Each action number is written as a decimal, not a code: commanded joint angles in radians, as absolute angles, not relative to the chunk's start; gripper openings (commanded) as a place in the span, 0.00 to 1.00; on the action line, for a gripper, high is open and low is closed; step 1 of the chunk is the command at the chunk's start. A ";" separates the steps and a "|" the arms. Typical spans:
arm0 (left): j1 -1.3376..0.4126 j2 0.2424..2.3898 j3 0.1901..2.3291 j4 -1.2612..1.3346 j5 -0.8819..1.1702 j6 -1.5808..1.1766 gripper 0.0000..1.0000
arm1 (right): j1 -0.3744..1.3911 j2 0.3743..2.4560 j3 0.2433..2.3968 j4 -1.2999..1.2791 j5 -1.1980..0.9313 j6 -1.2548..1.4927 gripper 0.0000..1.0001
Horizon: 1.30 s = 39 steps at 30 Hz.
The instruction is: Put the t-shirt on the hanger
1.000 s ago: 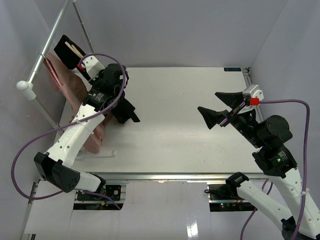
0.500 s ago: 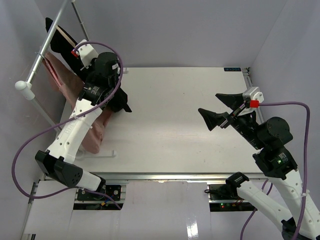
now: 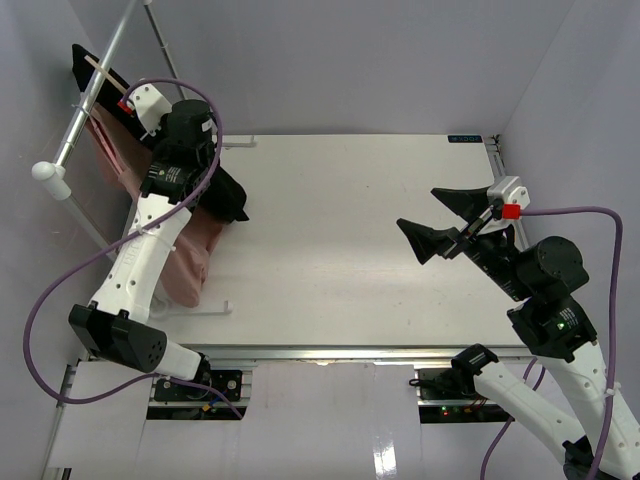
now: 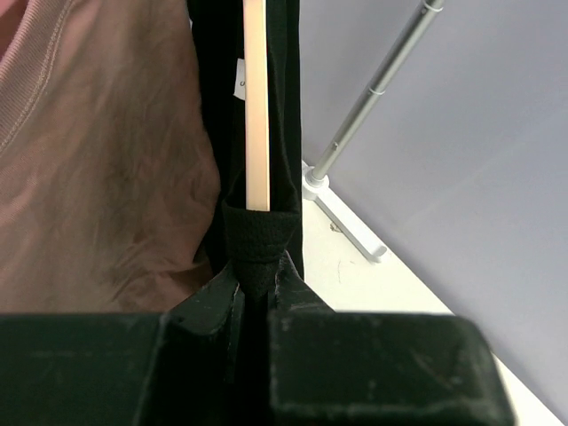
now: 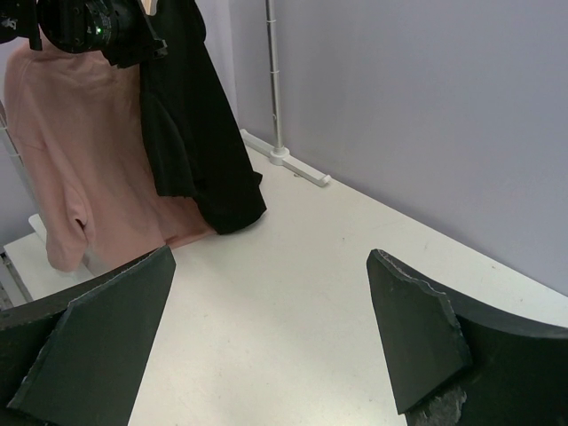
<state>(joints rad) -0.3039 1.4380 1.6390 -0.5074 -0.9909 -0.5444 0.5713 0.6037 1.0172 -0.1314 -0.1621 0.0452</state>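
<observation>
The black t-shirt (image 3: 226,196) (image 3: 112,88) hangs from my left gripper at the far left, close to the grey rail (image 3: 120,32). The tan wooden hanger (image 3: 101,67) shows as a thin strip inside the shirt's top. In the left wrist view my gripper (image 4: 259,271) is shut on the black collar (image 4: 259,241), with the hanger's wood (image 4: 256,106) running up from it between black folds. The hook is hidden. My right gripper (image 3: 452,225) is open and empty above the table's right half; it also shows in the right wrist view (image 5: 266,328), far from the shirt (image 5: 195,133).
A pink garment (image 3: 140,180) hangs from the rail beside the black shirt and drapes onto the table's left edge. It also shows in the left wrist view (image 4: 106,160). The rail's white end knob (image 3: 48,173) and upright pole (image 4: 377,84) stand at the left.
My left arm has moved up and to the left toward the rail, carrying the shirt and hanger with it. The shirt's hem has slid left across the table. The right arm has barely moved.
</observation>
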 commanded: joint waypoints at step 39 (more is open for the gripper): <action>-0.209 1.427 1.735 -0.535 -0.849 -0.592 0.00 | 0.572 0.591 1.019 -0.107 -0.179 0.032 0.96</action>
<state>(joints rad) -0.2178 1.4835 1.6794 -0.5708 -0.8037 -0.6114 0.5713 0.5896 1.0161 -0.1314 -0.1678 0.0441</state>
